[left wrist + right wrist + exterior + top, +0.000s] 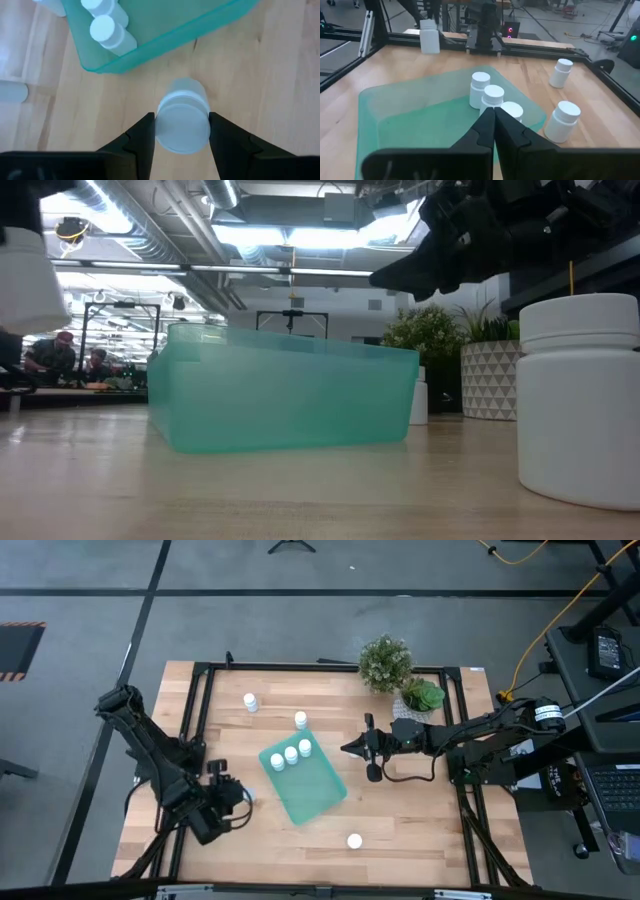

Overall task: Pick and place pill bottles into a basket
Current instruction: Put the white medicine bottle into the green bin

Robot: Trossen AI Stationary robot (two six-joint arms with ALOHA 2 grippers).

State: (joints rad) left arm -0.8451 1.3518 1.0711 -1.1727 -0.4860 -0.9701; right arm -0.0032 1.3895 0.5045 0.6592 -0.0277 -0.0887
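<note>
Wooden planks form the table (400,810), framed by black rails and filling the middle of the high view. Near its centre lies the teal basket (312,790), set at a slant, with 3 pill bottles (291,755) in a row in its upper left corner. Just above that corner stands another bottle (300,720), a further one (250,701) sits toward the upper left, and 1 more (354,840) stands alone below the basket. At lower left the left gripper (181,131) has its fingers clamped on a white bottle (183,122), held just off the basket's left edge. To the right of the basket the right gripper (494,117) has its fingers pressed together, holding nothing. At top right stand 2 potted plants (385,662).
</note>
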